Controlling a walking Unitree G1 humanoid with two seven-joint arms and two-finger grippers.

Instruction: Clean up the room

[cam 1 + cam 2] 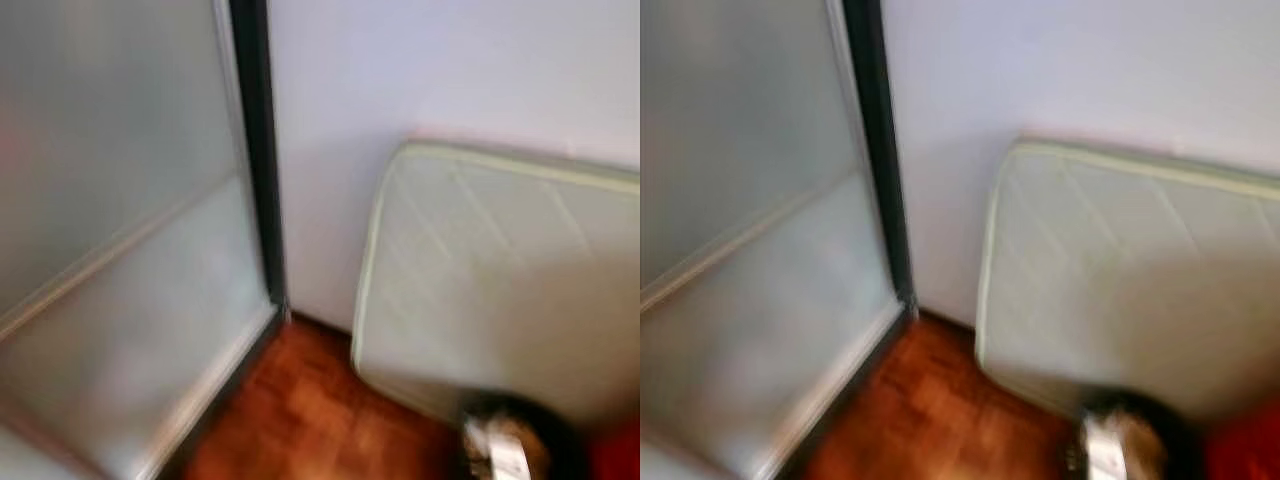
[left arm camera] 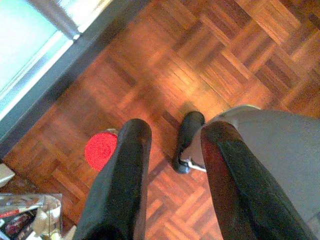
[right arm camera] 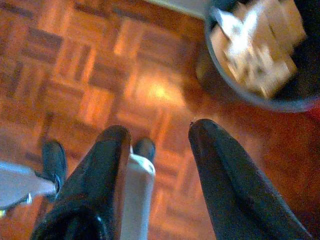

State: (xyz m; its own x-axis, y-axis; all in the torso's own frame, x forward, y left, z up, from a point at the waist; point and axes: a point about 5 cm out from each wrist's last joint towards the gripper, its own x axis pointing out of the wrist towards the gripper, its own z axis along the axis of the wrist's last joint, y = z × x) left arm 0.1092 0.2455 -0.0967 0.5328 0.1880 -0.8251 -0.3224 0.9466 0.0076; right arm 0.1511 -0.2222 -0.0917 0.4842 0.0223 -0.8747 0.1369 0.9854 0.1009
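Home bedroom corner: leaning mattress (image 1: 500, 280), parquet floor (image 2: 210, 65), sliding door (image 1: 120, 250).

A pale quilted mattress (image 1: 500, 270) is leaned against the white wall (image 1: 420, 70) on the right. A frosted glass door (image 1: 110, 230) with a dark frame (image 1: 258, 150) is seen left. Parquet floor (image 1: 310, 410) lies between.

Head views: look down (blurred) at mattress (image 1: 500, 270) against the wall.
Wrist views: both face down at parquet floor (image 2: 200, 65).

Parquet floor (image 2: 210, 60): red round lid (image 2: 100, 150), dark bin (image 3: 265, 55) of paper scraps, mattress (image 1: 500, 280) standing on edge.
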